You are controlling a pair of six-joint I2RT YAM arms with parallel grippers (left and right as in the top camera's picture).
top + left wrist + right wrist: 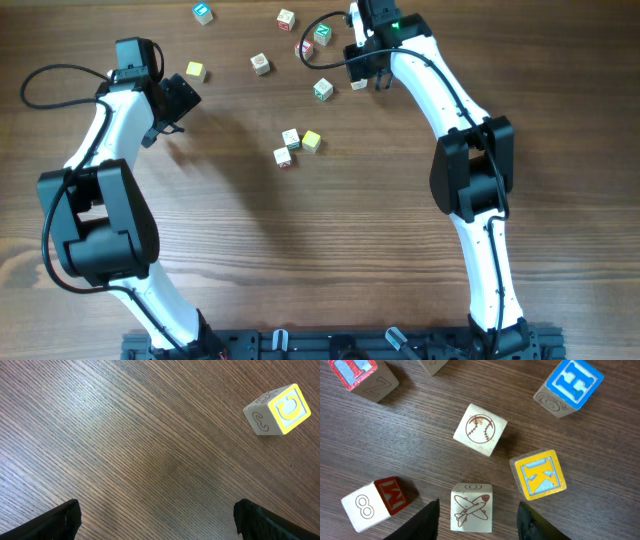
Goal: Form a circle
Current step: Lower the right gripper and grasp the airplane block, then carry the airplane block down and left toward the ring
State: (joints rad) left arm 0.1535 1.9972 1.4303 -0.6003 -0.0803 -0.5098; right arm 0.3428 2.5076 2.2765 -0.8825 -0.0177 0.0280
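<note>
My right gripper [477, 516] stands open astride a white cube with a red aeroplane [471, 506], with a gap on each side of it. In the overhead view that gripper [366, 78] is at the back of the table, over the same cube [358, 85]. A tight cluster of three cubes [297, 146], one pale yellow, lies mid-table; no closed circle shows. My left gripper [157, 520] is wide open over bare wood, holding nothing. A yellow C cube [277, 410] lies ahead of it to the right, also seen beside the left gripper [178, 100] from overhead.
Loose cubes surround the right gripper: a baseball cube [480, 429], a yellow K cube [538, 474], a blue H cube [570, 386] and a red M cube [375, 502]. More cubes [287, 17] are scattered along the back edge. A black cable [325, 25] loops there.
</note>
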